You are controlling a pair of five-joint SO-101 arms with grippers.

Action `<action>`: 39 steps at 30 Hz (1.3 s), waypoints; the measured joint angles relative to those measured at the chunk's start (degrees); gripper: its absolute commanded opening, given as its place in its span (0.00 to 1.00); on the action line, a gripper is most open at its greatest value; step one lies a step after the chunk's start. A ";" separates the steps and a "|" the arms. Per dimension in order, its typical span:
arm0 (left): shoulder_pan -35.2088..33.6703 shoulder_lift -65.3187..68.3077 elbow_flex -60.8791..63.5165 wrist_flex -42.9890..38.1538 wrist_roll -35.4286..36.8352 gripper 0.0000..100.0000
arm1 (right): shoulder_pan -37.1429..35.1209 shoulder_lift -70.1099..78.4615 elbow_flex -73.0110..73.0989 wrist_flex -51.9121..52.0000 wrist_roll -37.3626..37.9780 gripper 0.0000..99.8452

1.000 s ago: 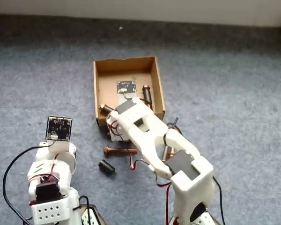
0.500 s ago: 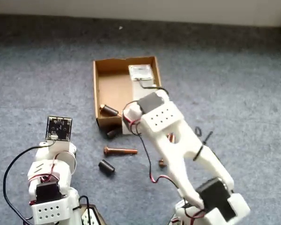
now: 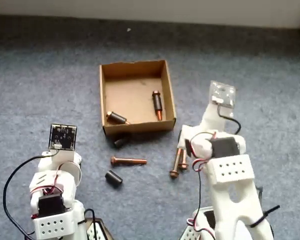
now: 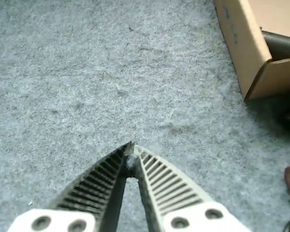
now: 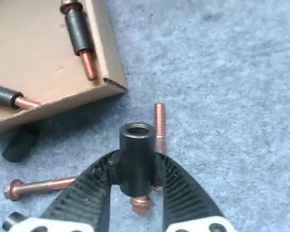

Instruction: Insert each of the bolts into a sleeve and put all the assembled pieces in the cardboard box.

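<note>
The cardboard box (image 3: 110,80) lies open on the carpet with two bolt-in-sleeve pieces inside: one (image 3: 157,105) by its right wall, one (image 3: 116,118) near its front left. My right gripper (image 5: 136,164) is shut on a black sleeve (image 5: 136,145), held upright just off the box's front right corner above two loose copper bolts (image 3: 179,162). A third bolt (image 3: 128,161) lies in front of the box. One loose sleeve (image 3: 121,141) rests against the box's front wall and another (image 3: 113,178) lies nearer. My left gripper (image 4: 130,155) is shut and empty over bare carpet.
The left arm (image 3: 55,192) stands at the near left, folded back. The right arm (image 3: 225,170) rises at the near right. The box's corner (image 4: 253,58) is off to one side of the left gripper. Grey carpet spreads around the box.
The right arm has swung back from over the box's front to the near right, uncovering the box and the two bolts by its corner. The left arm has not moved.
</note>
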 measured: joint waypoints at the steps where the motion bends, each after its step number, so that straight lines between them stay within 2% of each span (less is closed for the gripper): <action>1: 0.09 0.00 0.00 0.00 0.00 0.01 | 0.88 -1.76 2.20 -1.14 1.05 0.01; 7: 0.26 0.00 -0.18 0.00 0.00 0.01 | 2.46 -6.15 13.27 -6.59 4.75 0.01; 13: 1.76 0.00 -3.34 0.00 -0.70 0.01 | 6.77 -6.42 16.09 -10.73 4.75 0.01; 18: 7.82 0.00 -11.52 5.27 -3.52 0.01 | 11.60 -6.42 18.81 -15.56 0.35 0.01; 25: 17.76 0.79 -24.88 14.15 -3.69 0.01 | 16.09 -6.42 22.24 -22.95 -0.70 0.01; 31: 25.93 17.76 -35.52 14.42 -3.69 0.02 | 22.07 -6.42 22.24 -24.26 -4.66 0.01; 36: 34.99 40.09 -47.03 14.42 -3.69 0.16 | 26.29 -6.42 22.24 -25.85 -5.36 0.01; 39: 39.47 52.04 -52.66 14.42 -0.53 0.18 | 28.92 -6.42 22.24 -28.48 -5.54 0.01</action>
